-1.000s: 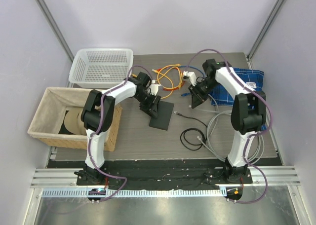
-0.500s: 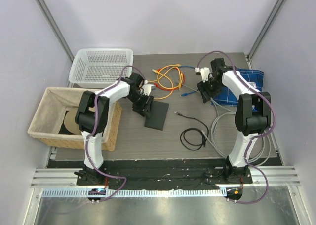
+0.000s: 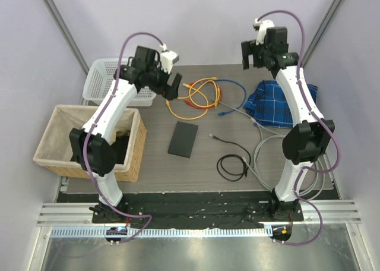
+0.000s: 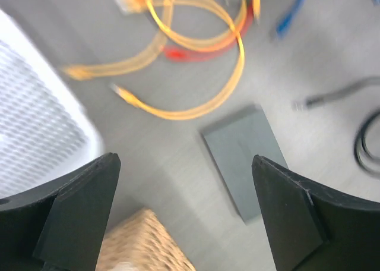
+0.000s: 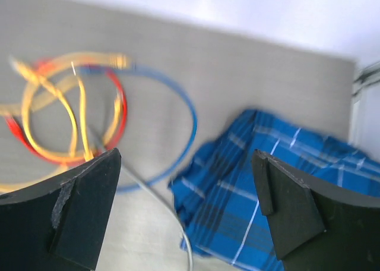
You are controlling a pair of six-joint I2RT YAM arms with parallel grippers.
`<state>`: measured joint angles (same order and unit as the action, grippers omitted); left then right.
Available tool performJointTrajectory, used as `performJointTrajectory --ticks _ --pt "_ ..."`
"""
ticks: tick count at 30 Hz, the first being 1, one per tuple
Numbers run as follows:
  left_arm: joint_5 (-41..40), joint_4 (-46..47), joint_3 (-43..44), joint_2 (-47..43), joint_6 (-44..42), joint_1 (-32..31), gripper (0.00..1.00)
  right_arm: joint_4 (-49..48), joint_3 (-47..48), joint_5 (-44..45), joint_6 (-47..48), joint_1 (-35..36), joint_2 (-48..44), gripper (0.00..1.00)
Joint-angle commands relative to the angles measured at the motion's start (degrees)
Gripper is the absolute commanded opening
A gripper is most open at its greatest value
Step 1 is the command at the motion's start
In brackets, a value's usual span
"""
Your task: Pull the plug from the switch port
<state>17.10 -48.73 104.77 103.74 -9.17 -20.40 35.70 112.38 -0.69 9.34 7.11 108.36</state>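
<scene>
I see the switch [image 3: 183, 139] lying flat on the grey worktop [image 3: 154, 171], roughly in the middle, with its long sides tilted a little off square. No tool touches it, and it sits apart from every cable around it. In the left wrist view it shows as a dark slab [image 4: 246, 158] below and between the fingers.

My left tool [image 3: 168, 85] hangs in the air over the back left of the worktop, near the white plastic basket [image 3: 119, 79]. Its wrist camera shows the left tool [image 4: 184, 164] spread wide with nothing between the fingers [image 4: 77, 211]. Under it lie the loops of the yellow and orange cables [image 4: 196, 75], a corner of the white basket [image 4: 35, 122] and the rim of the wicker basket [image 4: 142, 241].

My right tool [image 3: 252, 55] is raised at the back right, above the blue plaid cloth [image 3: 286, 100]. Its wrist camera shows the right tool [image 5: 185, 158] also spread wide and empty, with the cloth [image 5: 279, 176], a blue cable [image 5: 178, 128] and the orange loops [image 5: 65, 116] blurred beneath.

In the top view, the yellow and orange cables [image 3: 199, 95] lie behind the switch and the blue cable [image 3: 233, 102] curves beside them. A black cable coil [image 3: 233, 165] and a grey cable [image 3: 261, 152] rest to the switch's right. The wicker basket [image 3: 59, 143] stands at the left edge.
</scene>
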Motion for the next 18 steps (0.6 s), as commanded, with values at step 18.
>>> performJointTrajectory --ticks 18 --pt "-30.6 18.4 4.1 -8.1 10.6 -0.4 1.0 -4.3 3.5 -1.3 -8.0 2.6 -6.8 1.0"
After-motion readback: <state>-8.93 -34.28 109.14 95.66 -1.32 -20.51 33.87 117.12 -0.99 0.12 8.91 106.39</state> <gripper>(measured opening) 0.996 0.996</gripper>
